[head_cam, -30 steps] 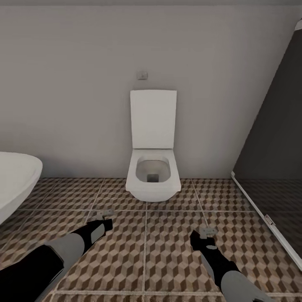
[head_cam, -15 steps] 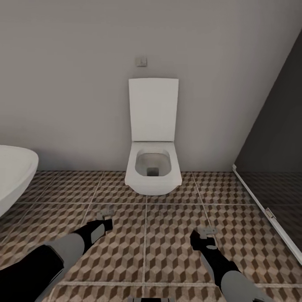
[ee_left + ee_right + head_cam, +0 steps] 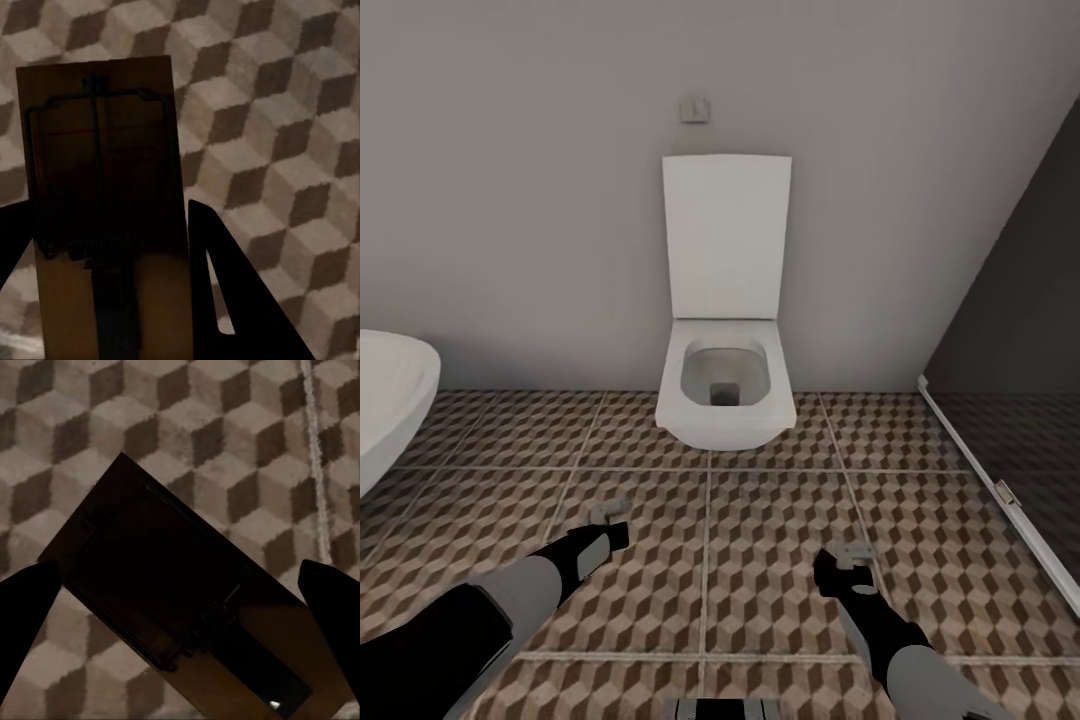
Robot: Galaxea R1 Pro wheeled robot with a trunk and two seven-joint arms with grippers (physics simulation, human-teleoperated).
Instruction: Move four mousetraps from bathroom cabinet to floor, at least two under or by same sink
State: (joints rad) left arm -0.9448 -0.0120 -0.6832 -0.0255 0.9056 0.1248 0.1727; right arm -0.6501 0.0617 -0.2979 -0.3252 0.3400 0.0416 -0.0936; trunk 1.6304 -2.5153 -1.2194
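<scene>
In the left wrist view a tan mousetrap (image 3: 101, 187) with a dark wire spring sits between the dark fingers (image 3: 225, 300) of my left gripper (image 3: 105, 217), held over the cube-pattern bathroom floor (image 3: 285, 112). My right gripper (image 3: 176, 577) is shut on a second mousetrap (image 3: 172, 607), which lies diagonally between its fingers. In the head view the left gripper (image 3: 608, 520) and the right gripper (image 3: 845, 562) hang low over the floor tiles (image 3: 760, 500), each with a small trap at its tip. The cabinet is out of view.
A white wall-hung toilet (image 3: 725, 390) with its lid up stands straight ahead against the grey wall. The rim of the white oval sink (image 3: 390, 400) juts in at the left. A dark glass shower screen (image 3: 1020, 380) with a pale bottom rail closes off the right.
The whole picture has shifted: the toilet and wall look nearer and larger, so the camera has moved forward. Both arms keep the same pose with their traps.
</scene>
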